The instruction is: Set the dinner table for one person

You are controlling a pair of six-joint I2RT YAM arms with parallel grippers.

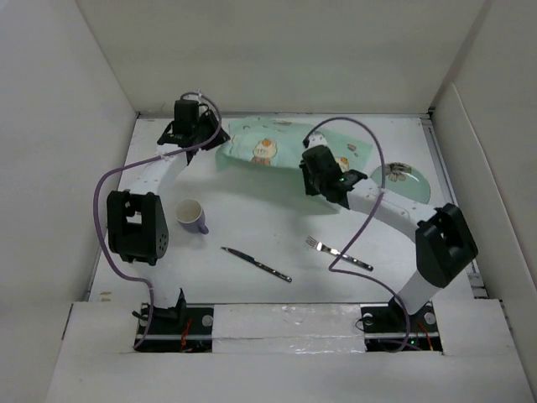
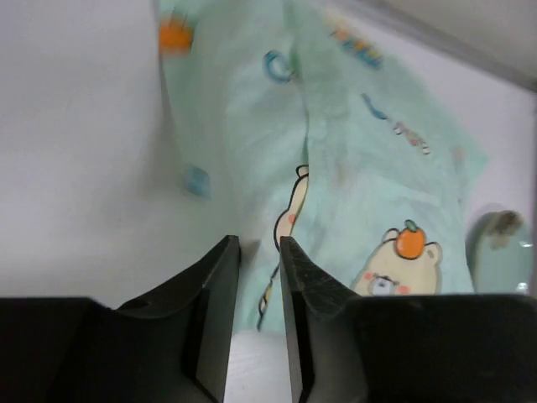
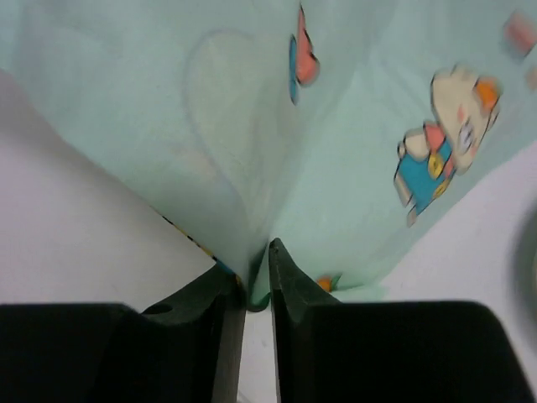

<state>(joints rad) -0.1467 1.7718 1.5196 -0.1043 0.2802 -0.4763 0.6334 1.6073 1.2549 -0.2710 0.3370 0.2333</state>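
Observation:
The mint-green cartoon placemat is held up between my two grippers over the back of the white dinner table. My right gripper is shut on the placemat's near edge; the right wrist view shows the cloth pinched between the fingers of the right gripper and rising in a fold. My left gripper is at the placemat's left end. In the left wrist view the left gripper has a narrow gap between its jaws, with the placemat's cloth held in it.
A pale green plate sits right of the placemat and shows in the left wrist view. A mug stands left of centre. A knife and a fork lie near the front. White walls enclose the table.

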